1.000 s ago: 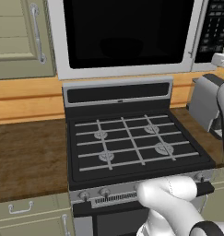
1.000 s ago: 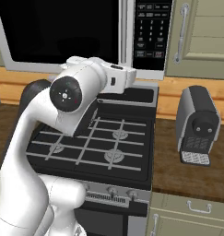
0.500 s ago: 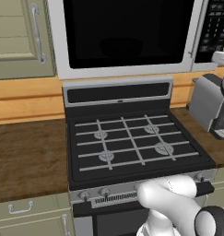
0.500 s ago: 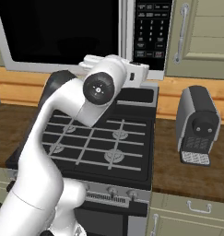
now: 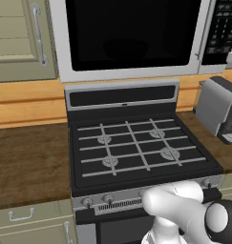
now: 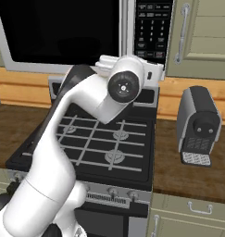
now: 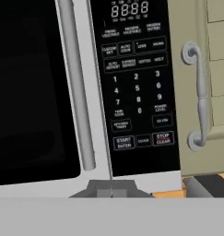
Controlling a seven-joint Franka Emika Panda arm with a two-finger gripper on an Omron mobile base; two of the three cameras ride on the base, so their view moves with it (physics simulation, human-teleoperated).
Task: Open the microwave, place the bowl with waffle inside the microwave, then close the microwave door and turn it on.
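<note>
Arm's swung further right and up toward the microwave (image 6: 86,32) since a second ago. Door (image 5: 129,35) shut, bowl seemingly inside behind the glass. Gripper (image 7: 112,191) pinched closed, empty, below the keypad (image 7: 136,83); next up, poking the start button (image 7: 123,142).

From my left base camera: the microwave (image 5: 136,38) at twelve o'clock, its microwave door (image 5: 131,35) shut, keypad (image 5: 223,31) at two o'clock. Below lies a gas stove (image 5: 136,152); a grey coffee machine (image 5: 217,109) stands at three o'clock on the wooden counter (image 5: 26,162).
</note>
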